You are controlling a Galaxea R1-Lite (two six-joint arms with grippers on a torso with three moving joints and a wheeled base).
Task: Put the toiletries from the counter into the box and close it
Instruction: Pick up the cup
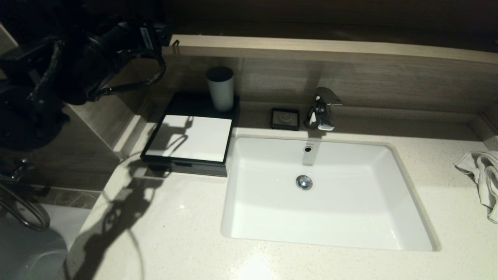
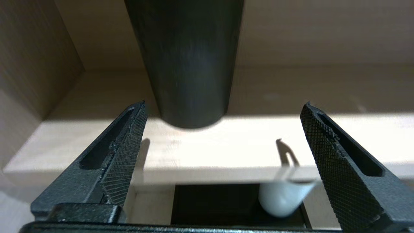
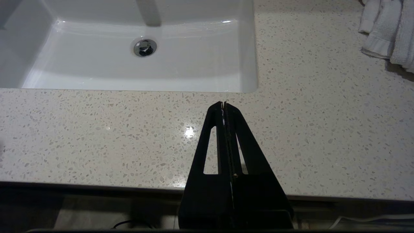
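The black box (image 1: 183,165) stands on the counter left of the sink, with its white lid (image 1: 190,138) lying flat on top. A white cup (image 1: 220,91) with a dark rim stands on the box's back part; it also shows in the left wrist view (image 2: 281,200). No loose toiletries show on the counter. My left gripper (image 1: 171,41) is raised at the wooden ledge above the box, open and empty (image 2: 224,105). My right gripper (image 3: 223,104) is shut and empty, low over the counter's front edge, out of the head view.
A white sink (image 1: 404,182) fills the middle, with a chrome faucet (image 1: 322,109) behind it. A small black dish (image 1: 285,118) sits left of the faucet. A white towel (image 1: 484,175) lies at the far right. A dark cylinder (image 2: 190,64) shows above the ledge (image 2: 226,152).
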